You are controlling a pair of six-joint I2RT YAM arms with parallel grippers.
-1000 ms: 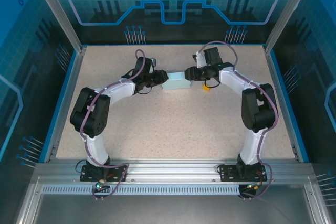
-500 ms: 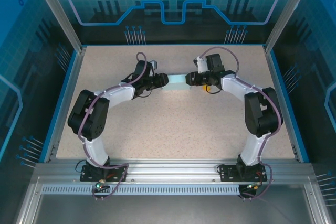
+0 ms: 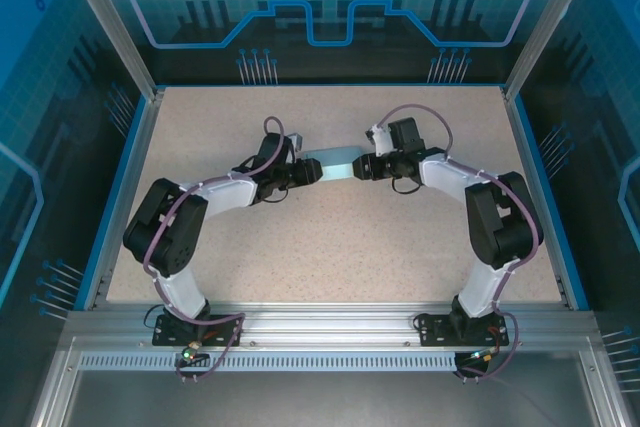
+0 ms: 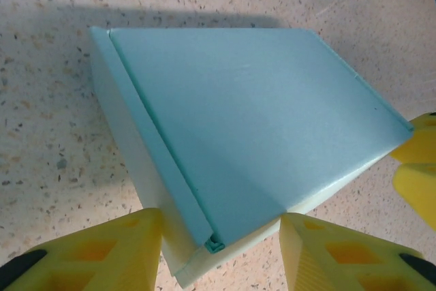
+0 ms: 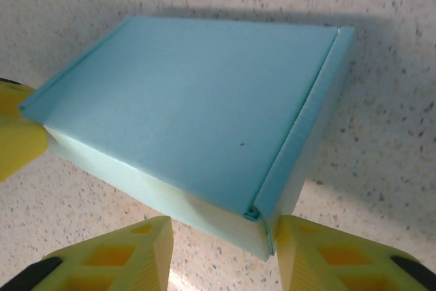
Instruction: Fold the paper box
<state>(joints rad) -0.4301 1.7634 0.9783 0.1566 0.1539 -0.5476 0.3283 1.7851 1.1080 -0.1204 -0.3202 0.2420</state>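
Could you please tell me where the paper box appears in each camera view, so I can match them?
Top external: the paper box is small and pale, just beyond the table's centre.
Left wrist: the paper box lies large across the middle of the picture.
Right wrist: the paper box lies large across the middle of the picture.
Shared landmark: the speckled table around it.
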